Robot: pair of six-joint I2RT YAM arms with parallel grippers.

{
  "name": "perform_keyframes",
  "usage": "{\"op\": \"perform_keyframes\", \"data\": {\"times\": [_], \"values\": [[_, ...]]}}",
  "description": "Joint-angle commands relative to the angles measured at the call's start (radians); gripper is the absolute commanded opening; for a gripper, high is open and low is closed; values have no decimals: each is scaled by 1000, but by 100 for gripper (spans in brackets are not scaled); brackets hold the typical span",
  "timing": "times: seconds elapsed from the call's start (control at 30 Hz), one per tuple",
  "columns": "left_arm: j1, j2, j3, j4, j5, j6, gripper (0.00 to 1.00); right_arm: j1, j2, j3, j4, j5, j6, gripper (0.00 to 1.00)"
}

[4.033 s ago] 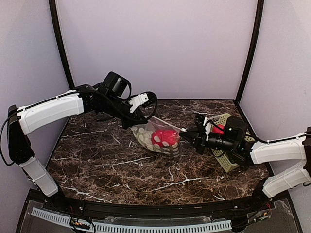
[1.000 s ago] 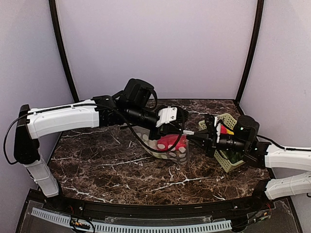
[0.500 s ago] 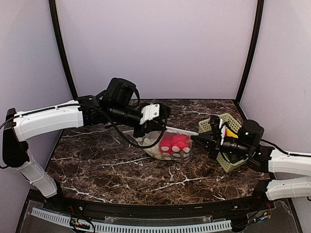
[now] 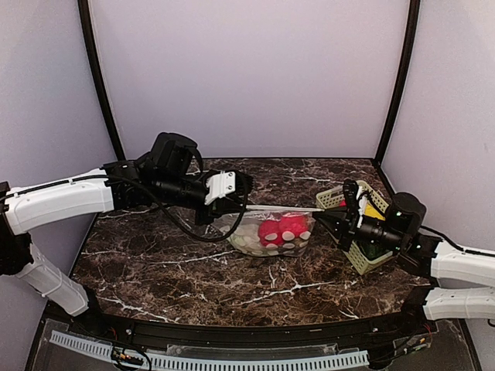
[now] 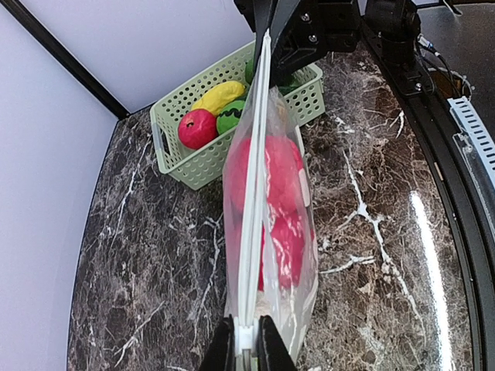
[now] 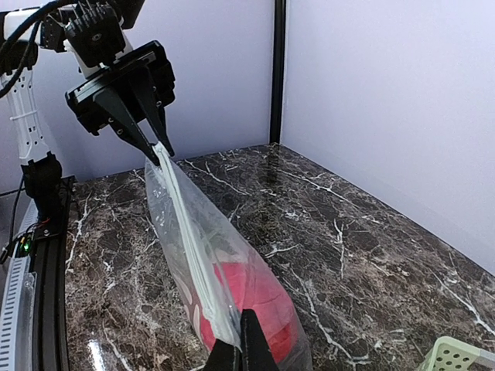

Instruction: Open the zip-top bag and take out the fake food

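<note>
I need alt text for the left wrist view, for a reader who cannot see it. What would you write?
The left pincer, near, and the right pincer, far, each grip one end of the top strip of a clear zip-top bag, pulled taut over a marble table. Red fake food sits inside the bag; a light-green basket of toy fruits stands behind.

Surface: dark marble table. On it, light-green basket under the right gripper. Bottom of zip-top bag touches it between left gripper and right gripper.
</note>
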Motion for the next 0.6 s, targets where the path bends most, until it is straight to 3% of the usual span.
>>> {"op": "perform_keyframes", "data": {"times": [0.0, 0.57], "values": [[35, -80, -65, -102, -97, -22, 1, -37, -42, -20, 22, 75, 49, 0], [61, -281, -198, -208, -246, -82, 2, -71, -66, -25, -11, 139, 71, 0]]}}
